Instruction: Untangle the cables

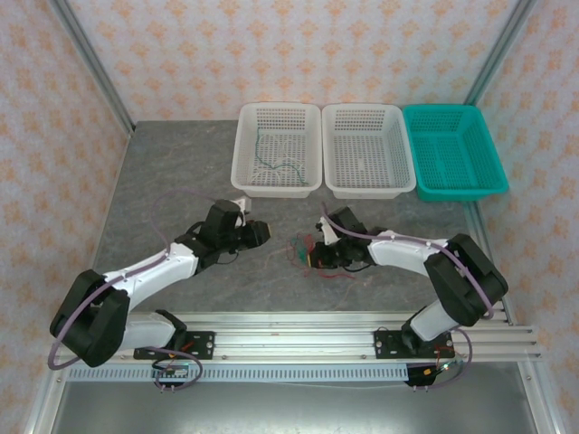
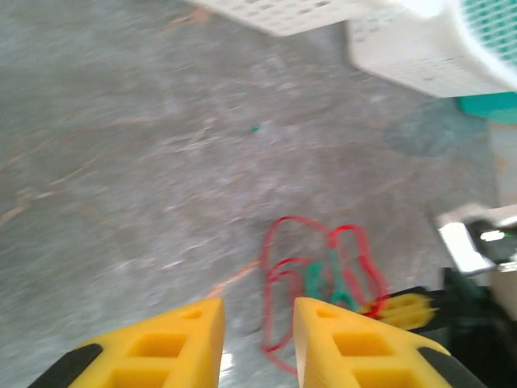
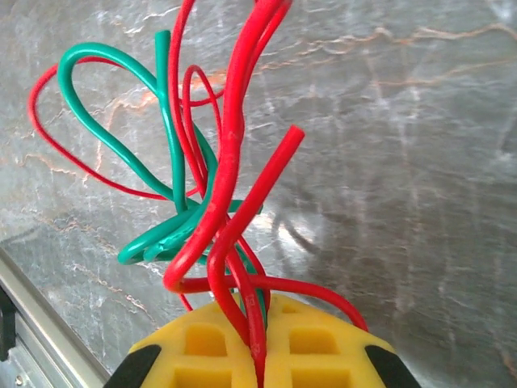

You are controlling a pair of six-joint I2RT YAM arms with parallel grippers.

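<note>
While one green cable point(image 1: 274, 168) lies in the leftmost basket point(image 1: 237, 155), we list the remaining tangle point(image 3: 229, 155) pinched by right gripper point(image 3: 258, 343), left gripper point(image 2: 258, 323) parted, empty.

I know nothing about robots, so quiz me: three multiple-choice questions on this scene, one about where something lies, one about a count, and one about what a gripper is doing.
1. Where does the lone green wire lie?
A) in the left white basket
B) on the bare table between the arms
C) on the metal rail

2. How many baskets stand along the far edge?
A) two
B) three
C) five

3. The right gripper is:
A) open and empty
B) shut on the tangle of red and green cables
C) shut on a basket's rim

Answers:
1 A, the wire curls on that basket's floor.
2 B, beside the left one stand the middle white basket and the teal basket.
3 B, the right wrist view shows red strands pinched between its closed yellow fingers.
</note>
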